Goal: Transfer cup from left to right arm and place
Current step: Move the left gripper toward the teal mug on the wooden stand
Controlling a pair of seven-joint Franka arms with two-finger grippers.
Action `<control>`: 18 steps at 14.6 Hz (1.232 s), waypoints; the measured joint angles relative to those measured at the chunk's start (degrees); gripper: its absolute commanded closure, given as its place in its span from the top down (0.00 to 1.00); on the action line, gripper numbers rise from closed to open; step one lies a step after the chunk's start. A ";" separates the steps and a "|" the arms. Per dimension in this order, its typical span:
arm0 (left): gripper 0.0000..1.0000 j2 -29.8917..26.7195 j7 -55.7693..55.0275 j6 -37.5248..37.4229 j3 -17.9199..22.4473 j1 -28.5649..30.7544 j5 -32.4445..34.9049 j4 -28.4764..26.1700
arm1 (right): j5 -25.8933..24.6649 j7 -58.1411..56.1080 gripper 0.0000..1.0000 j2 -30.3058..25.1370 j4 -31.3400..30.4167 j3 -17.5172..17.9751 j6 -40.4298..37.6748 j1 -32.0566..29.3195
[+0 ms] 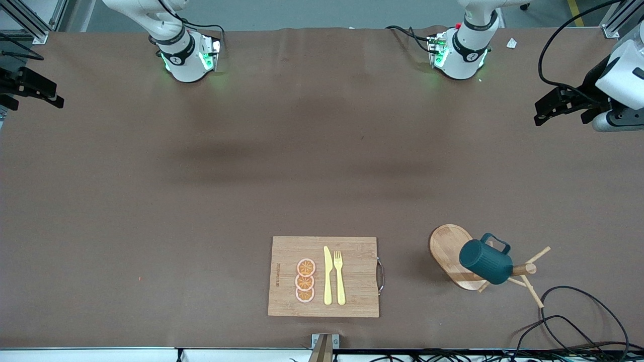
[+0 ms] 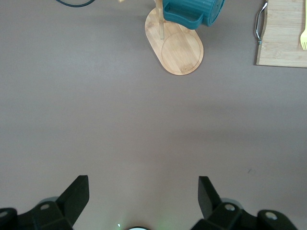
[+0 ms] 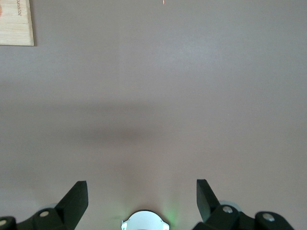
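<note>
The dark teal ribbed cup (image 1: 485, 261) hangs by its handle on a wooden mug tree (image 1: 523, 271) with an oval base (image 1: 448, 249), near the front camera toward the left arm's end of the table. In the left wrist view the cup (image 2: 192, 10) shows with the oval base (image 2: 180, 48). My left gripper (image 1: 541, 116) is open and empty, up over the table's edge at the left arm's end, well away from the cup; in its wrist view (image 2: 144, 191) only bare table lies between the fingers. My right gripper (image 1: 56, 98) is open and empty over the table's other end (image 3: 142, 194).
A bamboo cutting board (image 1: 352, 301) with a metal handle lies near the front edge, mid-table. It bears a yellow knife (image 1: 327, 275), a yellow fork (image 1: 339, 276) and three orange slices (image 1: 305, 280). Black cables (image 1: 578, 322) loop by the mug tree.
</note>
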 measured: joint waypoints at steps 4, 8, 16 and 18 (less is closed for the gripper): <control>1.00 0.00 0.00 0.00 0.00 0.00 0.00 0.00 | 0.00 0.00 1.00 0.00 0.00 0.00 0.00 0.00; 1.00 0.04 -0.01 -0.01 0.11 0.96 0.03 0.00 | 0.00 0.00 1.00 0.00 0.00 0.00 0.00 0.00; 1.00 2.14 -12.70 0.34 -0.48 2.83 0.02 0.02 | 0.00 0.00 1.00 0.00 0.00 0.00 -0.03 0.00; 1.00 3.45 -20.86 2.74 -0.74 2.72 -0.01 0.02 | 0.00 0.00 1.00 0.00 0.00 0.00 -0.03 0.00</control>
